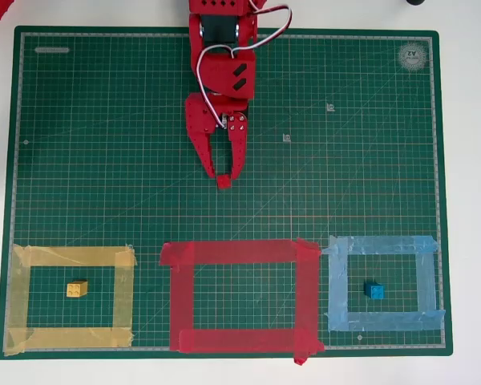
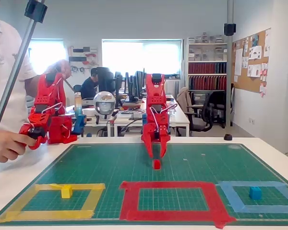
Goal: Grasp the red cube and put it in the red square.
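One small bright red cube [image 2: 156,164] sits just beyond the tips of the red two-finger gripper [image 1: 223,178], on the green mat [image 1: 104,160]. Wide red tape square [image 1: 181,297] lies directly ahead in overhead view, frame interior empty.

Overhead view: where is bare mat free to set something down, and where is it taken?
Free: inside the red square, and the green mat either side of the gripper and the red cube. Taken: yellow cube and blue cube sit within their frames.
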Available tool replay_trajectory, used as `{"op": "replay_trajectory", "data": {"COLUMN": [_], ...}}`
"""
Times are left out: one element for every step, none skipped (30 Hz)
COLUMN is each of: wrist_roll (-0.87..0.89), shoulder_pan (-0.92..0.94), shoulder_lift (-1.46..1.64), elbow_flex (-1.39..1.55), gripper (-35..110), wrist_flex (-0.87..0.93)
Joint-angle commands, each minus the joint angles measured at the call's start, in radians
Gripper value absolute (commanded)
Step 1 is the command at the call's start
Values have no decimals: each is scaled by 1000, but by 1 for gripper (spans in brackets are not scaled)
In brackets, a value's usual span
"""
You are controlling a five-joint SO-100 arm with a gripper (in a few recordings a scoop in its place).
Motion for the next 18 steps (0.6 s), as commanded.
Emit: {"op": "replay_trajectory", "data": {"wrist_roll": [-8, -8, -8, -8, -8, -8, -8, -8, -8, -8, -9, -9, -9, -9, -11, -12, -14, -14], "shoulder_pan": [6, 6, 6, 6, 5, 3, 2, 2, -2, -2, -3, -6, -6, -8, -9, -11, -11, -11], "shoulder_lift": [-26, -37, -44, -51, -55, -58, -60, -63, -64, -66, -67, -71, -72, -75, -77, -78, -80, -81], "elbow_flex": [-63, -71, -75, -80, -83, -84, -86, -86, -87, -87, -87, -87, -87, -89, -87, -87, -87, -87], "gripper": [14, 14, 14, 14, 14, 14, 14, 15, 15, 16, 16, 16, 18, 19, 19, 19, 20, 21], "wrist_flex": [-12, -12, -12, -12, -12, -12, -12, -12, -12, -12, -12, -12, -12, -12, -12, -12, -12, -12]}}
